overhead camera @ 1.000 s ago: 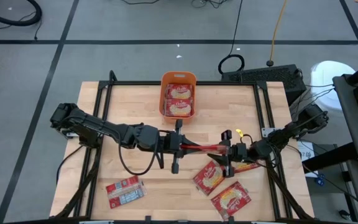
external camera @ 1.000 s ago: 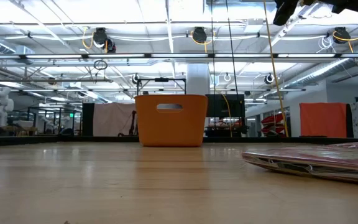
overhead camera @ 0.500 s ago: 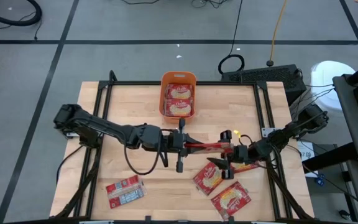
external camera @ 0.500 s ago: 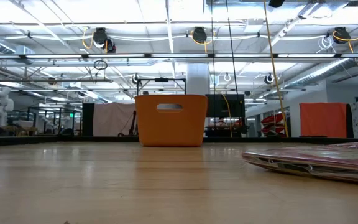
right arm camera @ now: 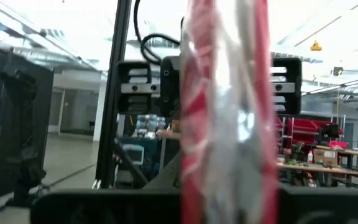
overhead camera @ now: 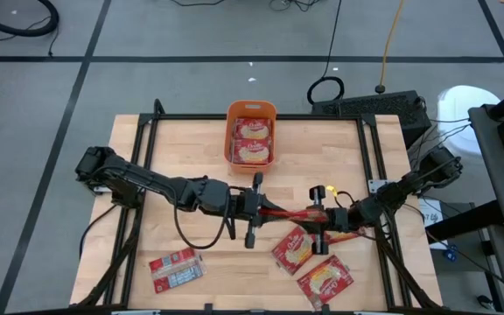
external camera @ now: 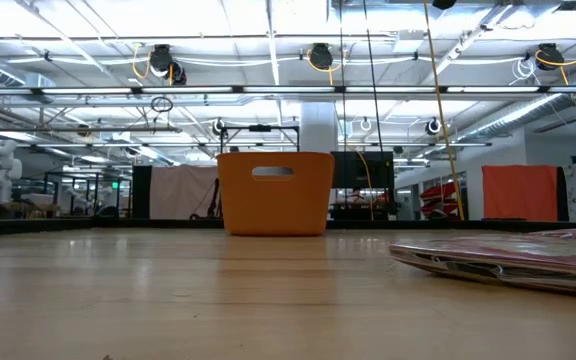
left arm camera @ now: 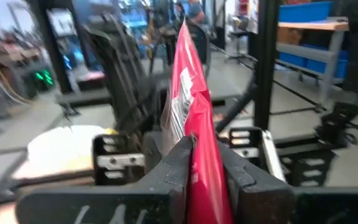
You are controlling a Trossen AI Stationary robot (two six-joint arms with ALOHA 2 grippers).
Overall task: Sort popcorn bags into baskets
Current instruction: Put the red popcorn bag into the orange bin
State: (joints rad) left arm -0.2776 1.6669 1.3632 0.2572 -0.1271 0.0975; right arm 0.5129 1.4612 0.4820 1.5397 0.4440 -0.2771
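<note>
Above the desk (overhead camera: pixel 191 149), both my jaws pinch one popcorn bag (overhead camera: pixel 289 212); if both pull, it may rip.

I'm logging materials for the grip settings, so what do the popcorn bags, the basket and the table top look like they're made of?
Popcorn bag, held between the left gripper and right gripper: thin glossy plastic film, seemingly; it crinkles and catches light in the right wrist view.
Basket: smooth orange moulded plastic, with a cut handle slot.
Table: pale wood, likely sealed; plank seams and grain show.
</note>
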